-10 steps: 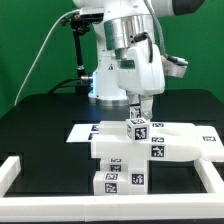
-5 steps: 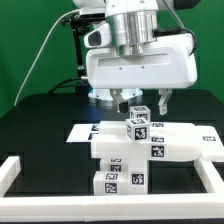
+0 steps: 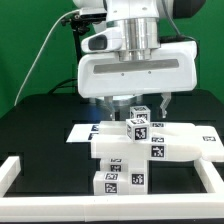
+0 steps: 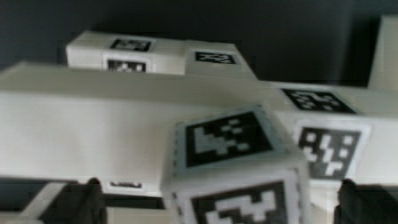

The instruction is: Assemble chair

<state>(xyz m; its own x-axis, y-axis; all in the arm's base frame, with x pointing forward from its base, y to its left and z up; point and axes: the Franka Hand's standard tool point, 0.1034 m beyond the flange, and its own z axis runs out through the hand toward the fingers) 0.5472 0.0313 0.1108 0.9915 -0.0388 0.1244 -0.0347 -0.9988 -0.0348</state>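
The chair [image 3: 130,150], a stack of white tagged blocks, stands on the black tabletop [image 3: 40,125] close to its near edge, roughly midway along that edge, just behind the white rail [image 3: 20,170]. A small tagged cube [image 3: 139,118] sits at the top of the stack; the wrist view shows the same cube [image 4: 240,170] close up and tilted. The marker board [image 3: 195,133] lies flat behind the chair. The pincer [image 3: 143,100] has its fingers down on either side of the cube, apart and not closed on anything. They do not touch the cube.
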